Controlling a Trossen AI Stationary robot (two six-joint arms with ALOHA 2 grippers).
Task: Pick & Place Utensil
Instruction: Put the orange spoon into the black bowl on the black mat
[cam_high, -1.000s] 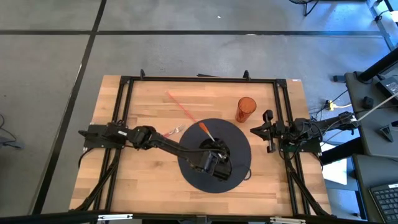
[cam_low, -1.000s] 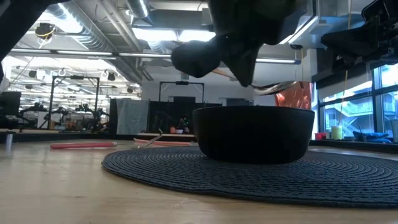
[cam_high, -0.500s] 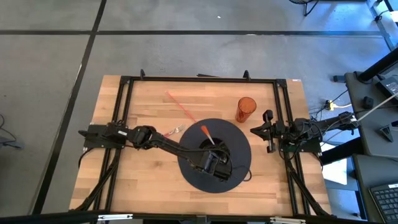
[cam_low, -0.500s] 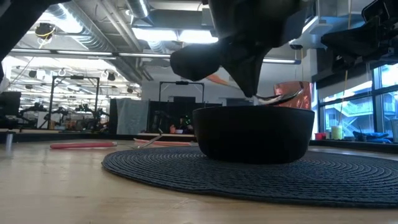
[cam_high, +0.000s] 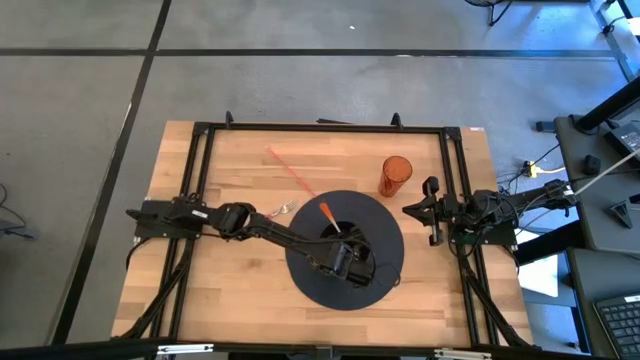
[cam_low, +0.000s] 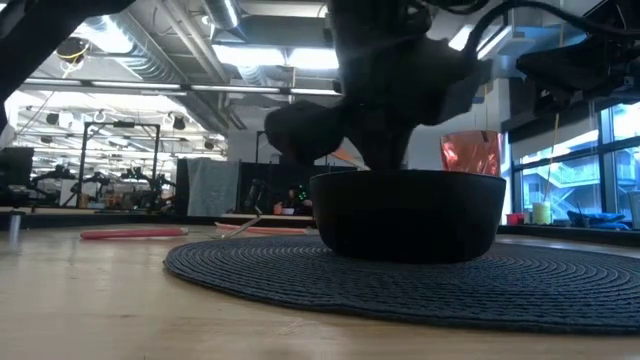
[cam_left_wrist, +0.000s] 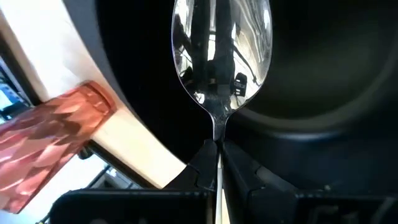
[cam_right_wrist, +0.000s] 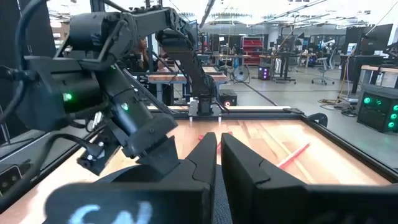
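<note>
I counted one spoon (cam_left_wrist: 219, 59), one black bowl (cam_low: 406, 214), one round woven mat (cam_high: 392, 232), one amber tumbler (cam_high: 394, 176) and one red stick (cam_high: 290, 170) on the tabletop (cam_high: 200, 300), plus a small silvery item (cam_high: 277, 211) that I could not identify beside the left arm.

My left gripper (cam_high: 345, 262) hung over the bowl at the middle of the mat. Through the left wrist camera I saw its fingers (cam_left_wrist: 239, 171) pinched tight on the neck of the spoon, with the shiny spoon head reaching into the dark hollow of the bowl. From overhead, the spoon's orange handle (cam_high: 327, 213) stuck out of the gripper toward the far edge of the tabletop.

My right gripper (cam_right_wrist: 217, 155) waited at the right edge of the tabletop, near the tumbler, its fingers pressed together on nothing.

The tabletop was pale wooden board inside a black metal frame (cam_high: 320, 126). The floor (cam_high: 300, 85) around it was grey concrete. The low camera looked across the wood into a large workshop with ceiling lights (cam_low: 270, 55) and windows (cam_low: 560, 180) on one side.
</note>
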